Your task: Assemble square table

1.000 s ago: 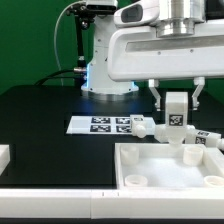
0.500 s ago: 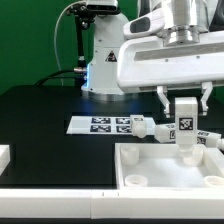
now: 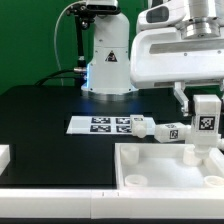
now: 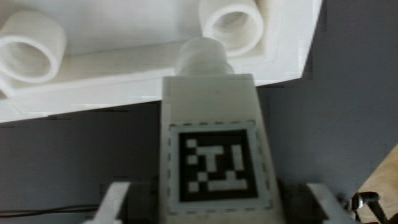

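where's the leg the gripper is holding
In the exterior view the leg is upright in the gripper at that view's right edge, over the far right corner of the table top, beside the loose legs lying behind its rim.

My arm hangs low, wrist pointing down at a slant; my gripper pinches a leg between 2 fingers.
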`<control>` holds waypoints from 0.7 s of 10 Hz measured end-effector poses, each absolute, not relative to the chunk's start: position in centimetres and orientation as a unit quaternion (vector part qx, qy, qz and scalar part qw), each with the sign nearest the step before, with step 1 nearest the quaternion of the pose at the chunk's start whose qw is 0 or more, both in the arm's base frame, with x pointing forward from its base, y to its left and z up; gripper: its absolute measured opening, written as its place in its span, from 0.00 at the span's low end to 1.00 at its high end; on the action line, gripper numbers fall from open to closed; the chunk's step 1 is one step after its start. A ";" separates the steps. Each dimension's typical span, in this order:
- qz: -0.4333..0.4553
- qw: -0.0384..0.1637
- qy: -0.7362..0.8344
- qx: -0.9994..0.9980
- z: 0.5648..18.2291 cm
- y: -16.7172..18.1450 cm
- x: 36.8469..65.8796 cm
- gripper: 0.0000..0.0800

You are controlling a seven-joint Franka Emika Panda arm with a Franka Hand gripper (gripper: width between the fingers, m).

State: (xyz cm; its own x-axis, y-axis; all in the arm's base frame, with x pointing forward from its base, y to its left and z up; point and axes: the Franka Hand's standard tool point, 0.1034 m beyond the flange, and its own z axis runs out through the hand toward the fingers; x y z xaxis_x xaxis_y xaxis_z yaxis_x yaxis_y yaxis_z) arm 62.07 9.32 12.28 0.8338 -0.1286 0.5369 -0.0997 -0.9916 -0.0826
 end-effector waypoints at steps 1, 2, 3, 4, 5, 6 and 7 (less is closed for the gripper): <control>-0.274 0.021 0.040 -0.961 11.4 10.2 62.0 0.36; -0.271 0.019 0.032 -0.962 10.9 10.8 62.4 0.36; -0.272 0.019 0.031 -0.962 10.8 10.9 62.9 0.36; -0.274 0.018 0.030 -0.961 10.5 11.1 62.9 0.36; -0.276 0.017 0.029 -0.960 10.0 11.0 62.8 0.36; -0.275 0.016 0.030 -0.961 9.8 10.9 62.8 0.36; -0.274 0.015 0.030 -0.961 9.6 10.8 62.8 0.36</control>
